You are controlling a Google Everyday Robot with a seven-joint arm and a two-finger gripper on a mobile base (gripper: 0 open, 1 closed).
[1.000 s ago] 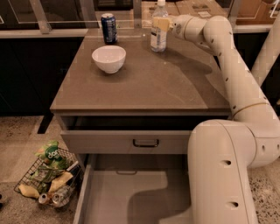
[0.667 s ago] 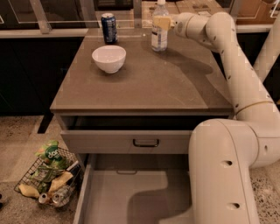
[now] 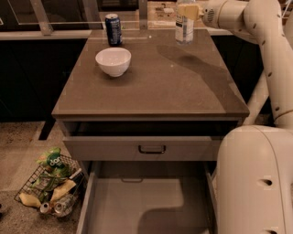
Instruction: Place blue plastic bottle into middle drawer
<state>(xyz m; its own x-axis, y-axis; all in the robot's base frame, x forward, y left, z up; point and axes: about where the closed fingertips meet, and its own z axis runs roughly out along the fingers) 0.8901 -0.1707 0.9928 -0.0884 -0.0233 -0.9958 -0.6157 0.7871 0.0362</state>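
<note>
The blue plastic bottle (image 3: 184, 26), clear with a white-and-blue label, is at the far right of the tabletop, upright and lifted slightly off the surface. My gripper (image 3: 191, 11) reaches in from the right and is shut around the bottle's upper part; its cap is cut off by the top edge. The middle drawer (image 3: 137, 201) is pulled open at the bottom of the view, its bare grey floor showing, partly shadowed by my body.
A white bowl (image 3: 113, 60) and a dark blue can (image 3: 112, 28) stand on the brown tabletop (image 3: 151, 87). The upper drawer front with a black handle (image 3: 152, 149) is slightly open. A wire basket of snack packs (image 3: 50, 183) sits on the floor at left. My arm (image 3: 256, 183) fills the lower right.
The bottle has risen off the tabletop and moved to the right with my gripper. The bowl, the can and the drawers have not moved.
</note>
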